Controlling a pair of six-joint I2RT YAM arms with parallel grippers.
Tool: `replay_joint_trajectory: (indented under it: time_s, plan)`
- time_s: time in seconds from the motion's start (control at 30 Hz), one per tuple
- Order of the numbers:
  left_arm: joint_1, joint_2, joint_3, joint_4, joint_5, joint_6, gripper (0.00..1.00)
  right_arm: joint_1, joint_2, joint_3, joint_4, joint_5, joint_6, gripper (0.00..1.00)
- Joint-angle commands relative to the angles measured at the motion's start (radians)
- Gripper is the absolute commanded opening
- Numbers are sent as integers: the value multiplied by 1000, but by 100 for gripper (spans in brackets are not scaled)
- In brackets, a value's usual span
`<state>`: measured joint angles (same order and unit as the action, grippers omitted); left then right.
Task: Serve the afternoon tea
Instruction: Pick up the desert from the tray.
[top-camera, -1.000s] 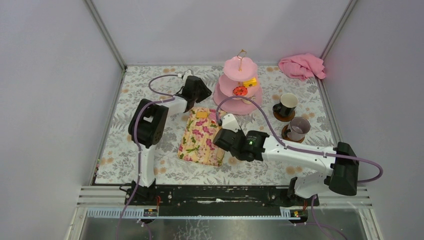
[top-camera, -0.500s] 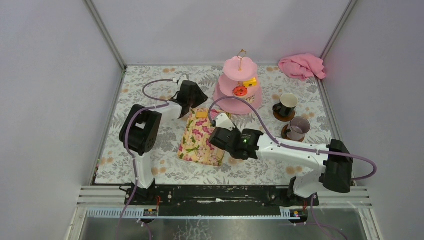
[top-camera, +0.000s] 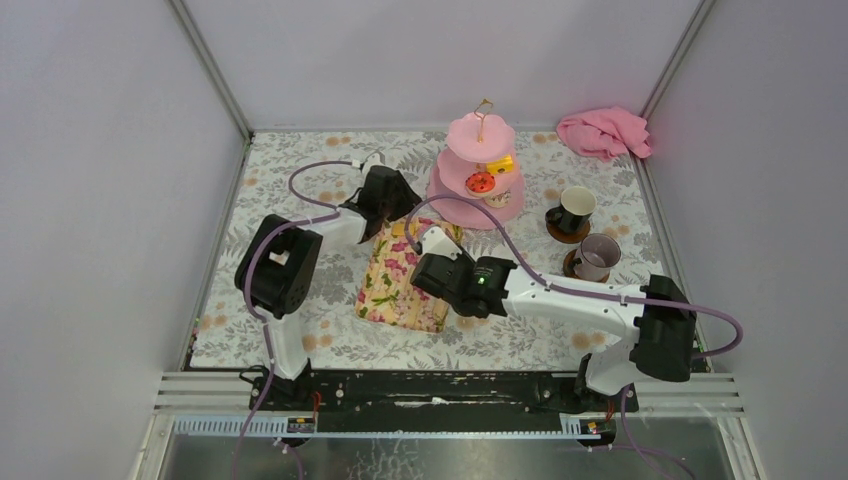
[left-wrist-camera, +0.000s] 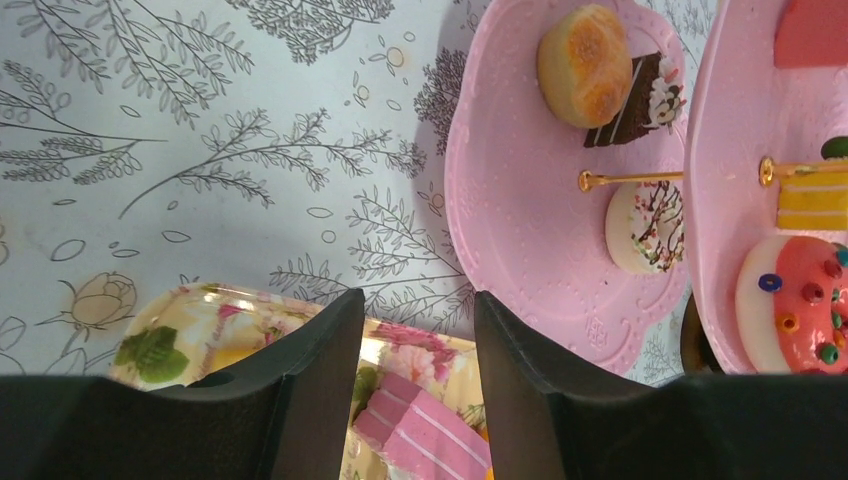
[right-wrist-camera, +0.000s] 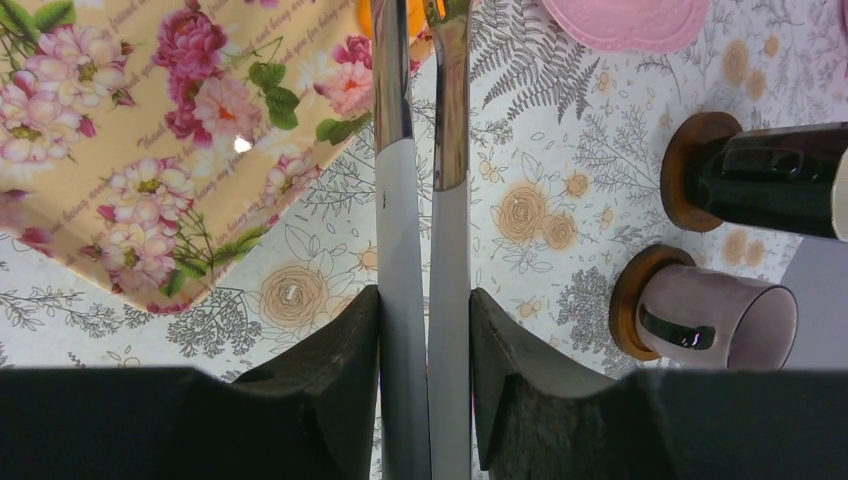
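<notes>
Judging progress: several cakes (left-wrist-camera: 590, 65) are set on the stand (top-camera: 480, 135) near the desk's far edge; a pink cake (left-wrist-camera: 420, 435) is left on the tray (top-camera: 395, 290). Left tool (left-wrist-camera: 418, 305) is spread, empty; tongs (right-wrist-camera: 395, 200) are pinched by right tool (right-wrist-camera: 423, 300).

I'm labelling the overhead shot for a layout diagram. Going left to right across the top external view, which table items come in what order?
Floral tray → pink three-tier stand → black mug. The grey mug and pink cloth share the black mug's stretch, so I leave them out.
</notes>
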<state>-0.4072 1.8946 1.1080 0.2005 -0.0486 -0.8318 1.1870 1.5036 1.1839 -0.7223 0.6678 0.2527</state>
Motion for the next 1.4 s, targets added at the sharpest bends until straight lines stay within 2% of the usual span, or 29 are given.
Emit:
replay_joint_trajectory:
  time_s: [0.0, 0.6, 1.13, 1.37]
  plan:
    - [-17, -33, 15, -21, 0, 38, 52, 8, 14, 56, 36, 68, -59, 31]
    - [-40, -25, 21, -41, 15, 48, 51, 4, 56, 42, 67, 92, -137, 33]
    - [-66, -22, 16, -67, 36, 57, 51, 1, 7, -30, 104, 87, -161, 35]
    - [-79, -18, 19, -74, 36, 59, 51, -4, -12, -51, 118, 78, -174, 40]
